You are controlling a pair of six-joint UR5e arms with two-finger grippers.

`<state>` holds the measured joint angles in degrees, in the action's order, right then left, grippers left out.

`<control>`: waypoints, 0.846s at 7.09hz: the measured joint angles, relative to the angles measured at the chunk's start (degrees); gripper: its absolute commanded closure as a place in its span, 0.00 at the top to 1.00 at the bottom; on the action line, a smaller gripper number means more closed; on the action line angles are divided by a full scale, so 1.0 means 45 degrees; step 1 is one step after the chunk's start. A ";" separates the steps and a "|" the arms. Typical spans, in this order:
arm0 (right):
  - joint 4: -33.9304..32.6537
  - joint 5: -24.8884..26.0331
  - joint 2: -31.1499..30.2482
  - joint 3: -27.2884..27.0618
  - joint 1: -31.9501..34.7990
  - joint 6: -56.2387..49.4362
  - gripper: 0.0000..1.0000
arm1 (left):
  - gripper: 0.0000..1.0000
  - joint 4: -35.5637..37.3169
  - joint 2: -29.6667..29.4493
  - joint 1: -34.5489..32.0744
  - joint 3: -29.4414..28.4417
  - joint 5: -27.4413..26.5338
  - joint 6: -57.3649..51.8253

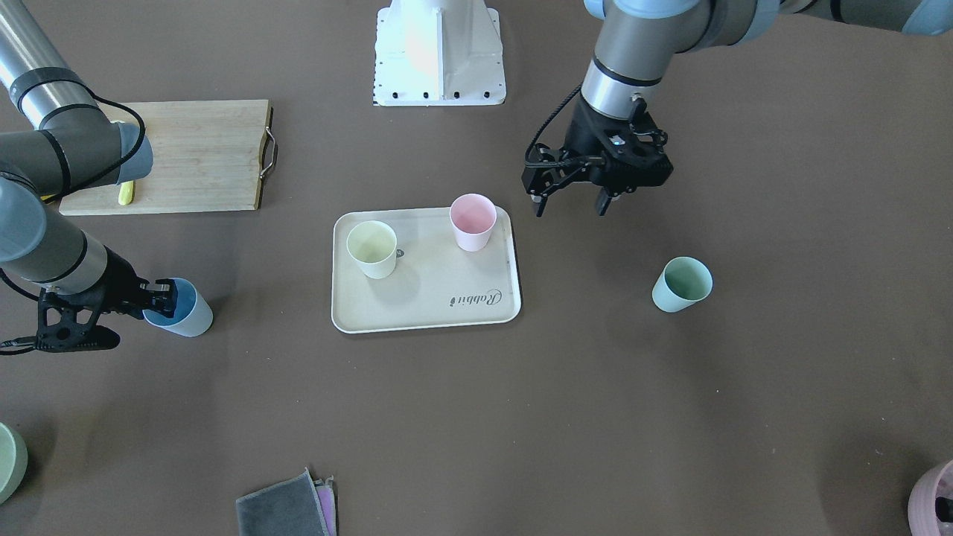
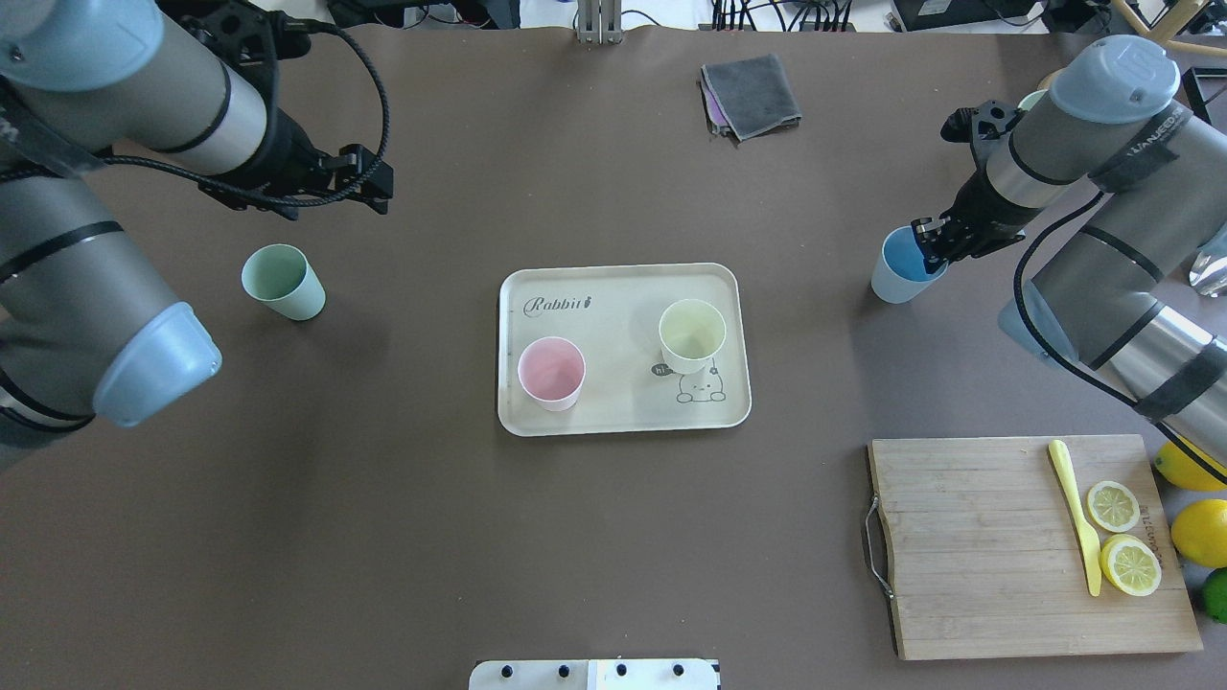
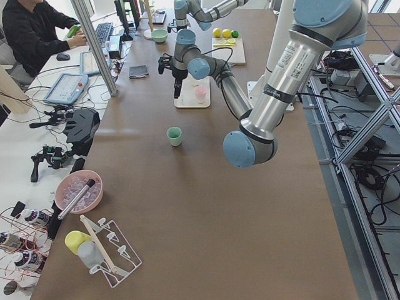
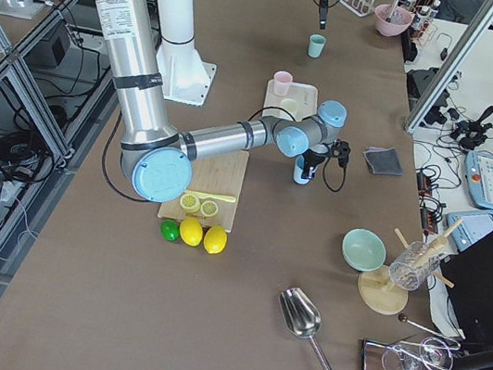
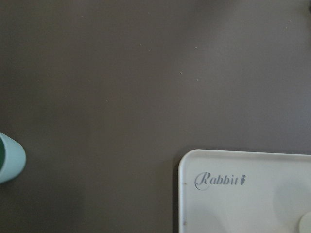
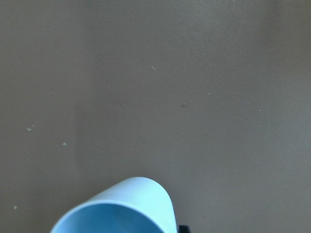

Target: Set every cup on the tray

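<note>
The cream tray [image 1: 417, 298] [image 2: 623, 297] lies mid-table and shows in the left wrist view [image 5: 252, 204]. On it stand the pink cup [image 1: 472, 222] [image 2: 551, 374] and the yellow cup [image 1: 372, 249] [image 2: 691, 335]. The mint green cup [image 1: 681, 284] [image 2: 284, 282] [image 5: 7, 158] stands on the table on my left side. My left gripper [image 1: 569, 207] [image 2: 379, 192] is open and empty, above the table between tray and green cup. My right gripper [image 1: 165, 298] [image 2: 928, 244] is closing on the rim of the light blue cup [image 1: 186, 309] [image 2: 896, 273] [image 6: 121, 208], right of the tray.
A wooden cutting board [image 1: 193, 156] [image 2: 978, 546] with a yellow knife and lemon slices lies near my right side, whole lemons [image 2: 1189, 498] beside it. A grey cloth [image 1: 287, 506] [image 2: 751, 94], a pale green bowl [image 1: 9, 461] and a mauve pot [image 1: 934, 499] sit along the far edge.
</note>
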<state>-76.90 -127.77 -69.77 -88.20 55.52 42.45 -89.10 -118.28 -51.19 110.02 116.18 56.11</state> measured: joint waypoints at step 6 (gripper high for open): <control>-0.3321 -0.1263 0.1893 -0.2185 0.0674 0.0126 0.00 | 0.96 -0.5216 0.2412 -0.1091 -0.3701 0.0492 -0.2633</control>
<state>-91.84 -133.45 -61.26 -98.03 58.55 43.02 -112.57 -107.43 -56.10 93.37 118.39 44.26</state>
